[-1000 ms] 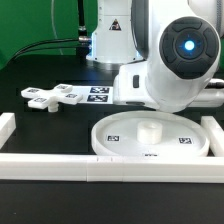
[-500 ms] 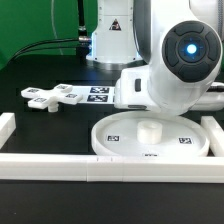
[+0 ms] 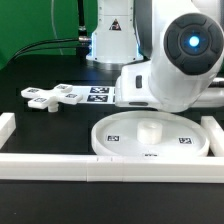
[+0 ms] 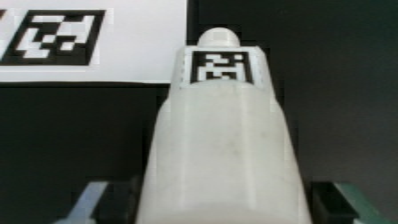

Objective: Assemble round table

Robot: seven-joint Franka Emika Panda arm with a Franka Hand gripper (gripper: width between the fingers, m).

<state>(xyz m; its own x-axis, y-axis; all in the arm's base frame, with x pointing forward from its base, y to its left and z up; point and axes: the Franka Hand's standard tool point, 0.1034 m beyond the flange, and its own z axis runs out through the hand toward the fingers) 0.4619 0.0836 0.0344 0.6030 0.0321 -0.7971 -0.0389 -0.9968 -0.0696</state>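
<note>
Gripper [image 4: 217, 205] straddling the post [image 4: 217, 140]; disc [image 3: 135, 143] flat at the front.
On my wrist feed the post fills the space between the fingers [image 4: 103, 203], one on each side, its tagged end toward the marker board [image 4: 134, 40]. They pinch it. On the exterior feed the arm [image 3: 180, 60] hides the post. The disc lies hub [image 3: 148, 128] up, just behind the front rail [image 3: 60, 165]. The cross [image 3: 50, 96] lies on the black table [image 3: 60, 130] toward the exterior view's left.

Matt white plastic disc [image 3: 135, 128], smooth white plastic post [image 4: 221, 140], matt black table [image 3: 45, 65], glossy arm shell [image 3: 175, 85]
</note>
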